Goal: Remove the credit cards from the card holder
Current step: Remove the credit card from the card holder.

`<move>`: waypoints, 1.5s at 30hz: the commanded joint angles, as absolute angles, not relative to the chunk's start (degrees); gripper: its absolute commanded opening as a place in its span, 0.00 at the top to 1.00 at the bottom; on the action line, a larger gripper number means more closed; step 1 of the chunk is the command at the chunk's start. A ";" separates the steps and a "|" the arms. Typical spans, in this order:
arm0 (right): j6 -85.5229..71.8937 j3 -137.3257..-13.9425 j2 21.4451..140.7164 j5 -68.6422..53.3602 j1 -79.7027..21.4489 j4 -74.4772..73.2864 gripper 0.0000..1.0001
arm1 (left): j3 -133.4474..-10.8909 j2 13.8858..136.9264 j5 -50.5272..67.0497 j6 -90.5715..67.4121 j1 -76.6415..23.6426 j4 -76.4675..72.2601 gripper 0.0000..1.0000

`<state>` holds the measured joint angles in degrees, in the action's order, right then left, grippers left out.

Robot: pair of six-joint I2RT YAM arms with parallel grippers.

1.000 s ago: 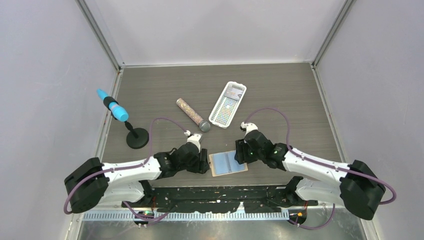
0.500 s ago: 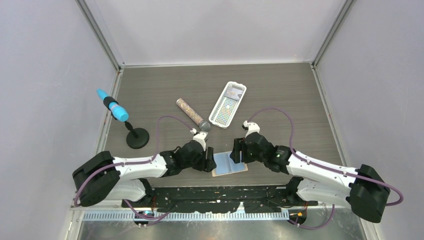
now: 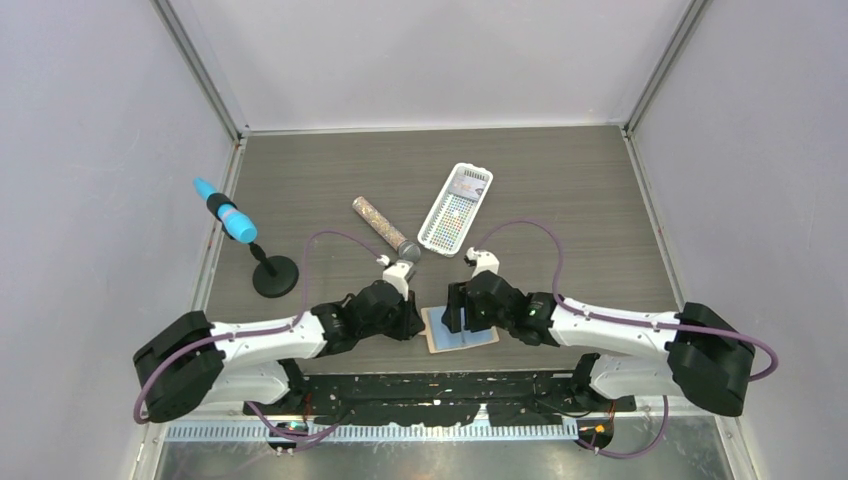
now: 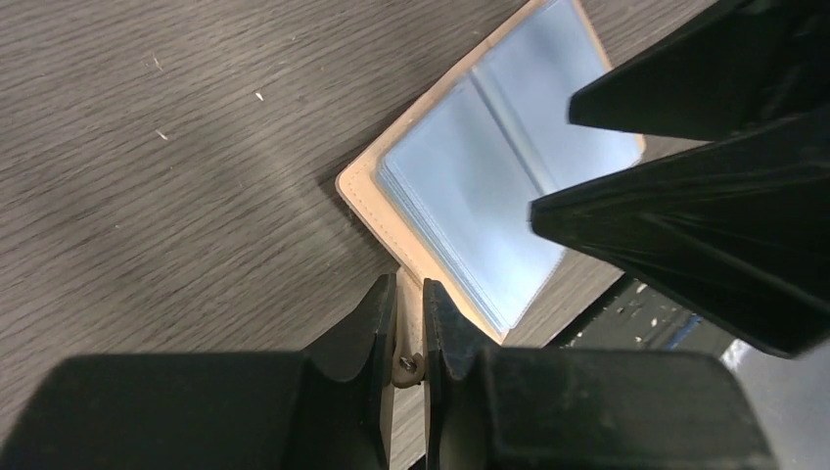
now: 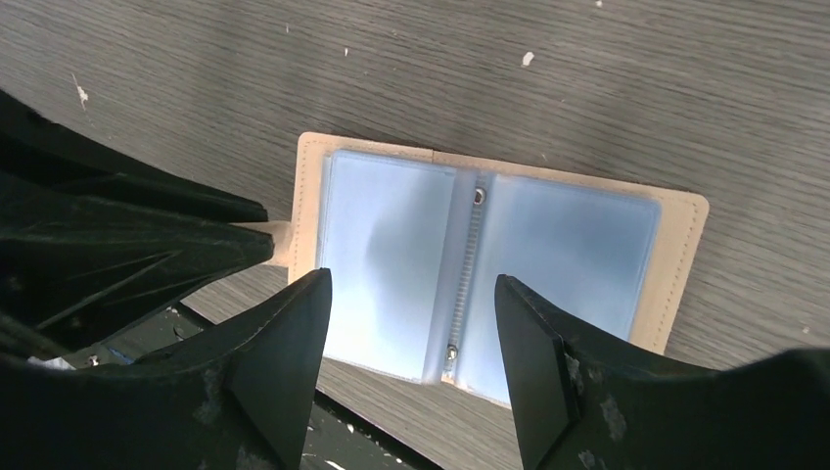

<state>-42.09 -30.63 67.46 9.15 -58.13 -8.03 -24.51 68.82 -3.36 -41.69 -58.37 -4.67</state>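
Observation:
The card holder (image 3: 450,340) lies open flat near the table's front edge, tan border up and two shiny bluish-grey pockets showing. It also shows in the left wrist view (image 4: 489,186) and the right wrist view (image 5: 391,245). No credit cards show apart from the pockets. My left gripper (image 3: 412,322) is at the holder's left edge, shut on its little tan tab (image 4: 410,364). My right gripper (image 3: 460,312) hangs open just above the holder, its fingertips (image 5: 284,323) straddling the centre spine over the near edge.
A glittery tube (image 3: 385,230) and a white slotted basket (image 3: 457,208) lie behind the holder. A blue-tipped tool on a black round stand (image 3: 275,277) is at the left. The table's front edge and a black rail (image 3: 440,385) are just beyond the holder.
My right gripper has moved left, from the holder's right edge to above its middle. The holder has barely moved. My left gripper stays at the left edge.

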 commanded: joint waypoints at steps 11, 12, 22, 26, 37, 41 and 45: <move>-43.22 -34.90 74.82 8.80 -62.23 -0.99 0.32 | -22.85 62.67 -2.95 -42.19 -58.18 -7.09 1.00; -43.35 -35.23 75.48 8.88 -62.36 -1.19 0.32 | -22.85 62.50 -3.02 -42.19 -58.18 -6.93 1.00; -43.25 -35.73 78.95 10.00 -62.92 -3.35 0.37 | -22.50 61.01 -3.38 -42.14 -58.18 -5.74 1.00; -43.38 -35.51 77.67 11.37 -62.91 -4.34 0.42 | -22.59 61.50 -3.60 -42.01 -58.18 -5.41 1.00; -42.73 -35.02 73.36 13.83 -62.93 -7.28 0.44 | -22.52 61.30 -4.49 -41.86 -58.12 -3.95 1.00; -42.64 -34.54 72.32 15.01 -62.93 -7.84 0.44 | -22.35 60.79 -4.82 -41.89 -58.18 -3.43 1.00; -42.29 -34.10 71.45 16.72 -62.85 -9.38 0.44 | -22.24 60.62 -5.01 -41.88 -58.18 -3.17 1.00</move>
